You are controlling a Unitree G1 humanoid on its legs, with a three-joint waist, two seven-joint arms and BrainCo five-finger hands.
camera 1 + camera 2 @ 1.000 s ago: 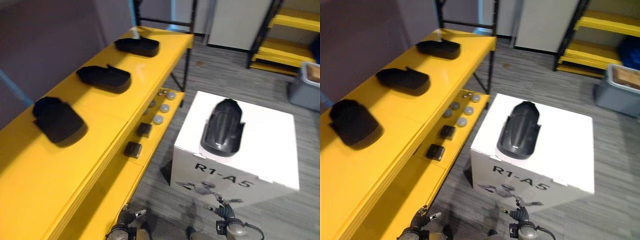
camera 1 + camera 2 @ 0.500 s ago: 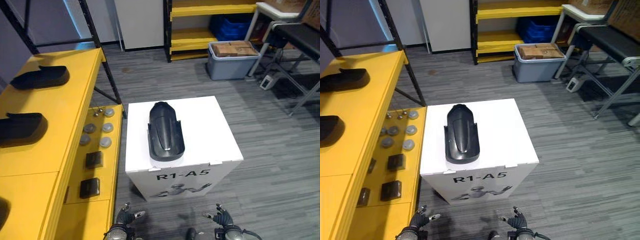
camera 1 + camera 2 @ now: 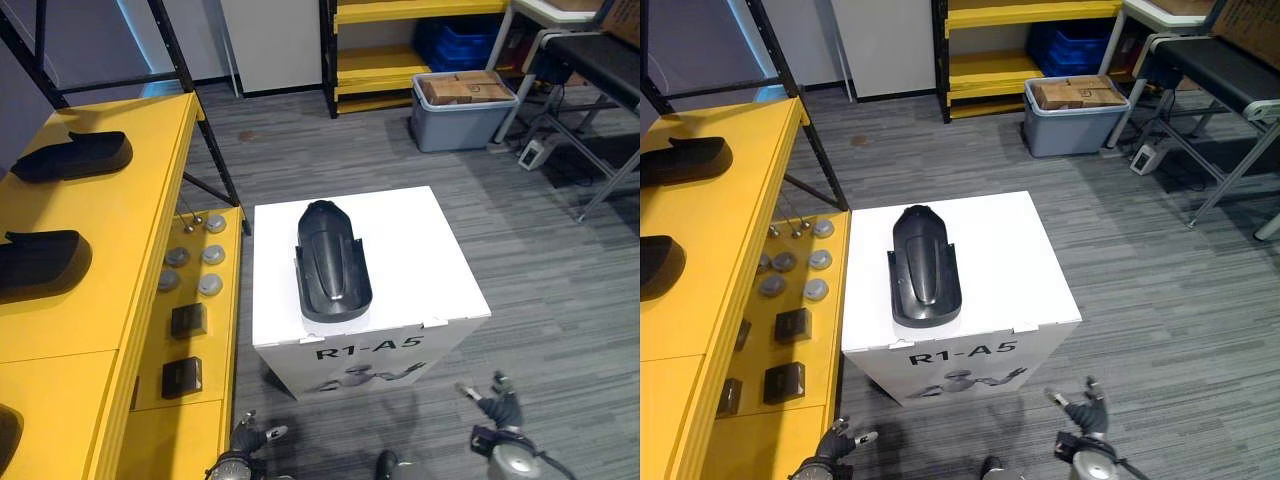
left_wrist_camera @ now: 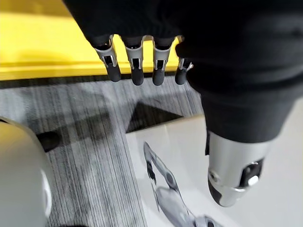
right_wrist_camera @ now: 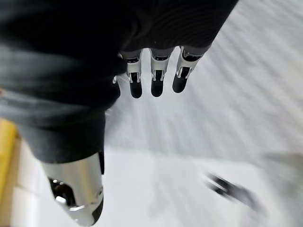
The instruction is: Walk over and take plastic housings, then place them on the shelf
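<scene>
A black plastic housing (image 3: pixel 333 262) lies lengthwise on top of a white box (image 3: pixel 415 255) in the middle of the floor. Three more black housings (image 3: pixel 70 157) (image 3: pixel 40 265) rest on the yellow shelf (image 3: pixel 110 250) at the left. My left hand (image 3: pixel 248 437) hangs low near the box's front left corner, fingers straight and holding nothing (image 4: pixel 137 66). My right hand (image 3: pixel 495 410) hangs low off the box's front right corner, fingers straight and spread (image 5: pixel 156 75), nothing in it.
The shelf's lower yellow level (image 3: pixel 185 330) carries several round grey parts and four small black blocks. A grey bin of cardboard boxes (image 3: pixel 462 105) and another yellow rack (image 3: pixel 400 65) stand at the back. Metal table legs (image 3: pixel 600 180) are at the right.
The view swung right from the shelf onto the box, then steadied. In the last half second my right hand moved outward to the right and slightly up. The housing has not moved.
</scene>
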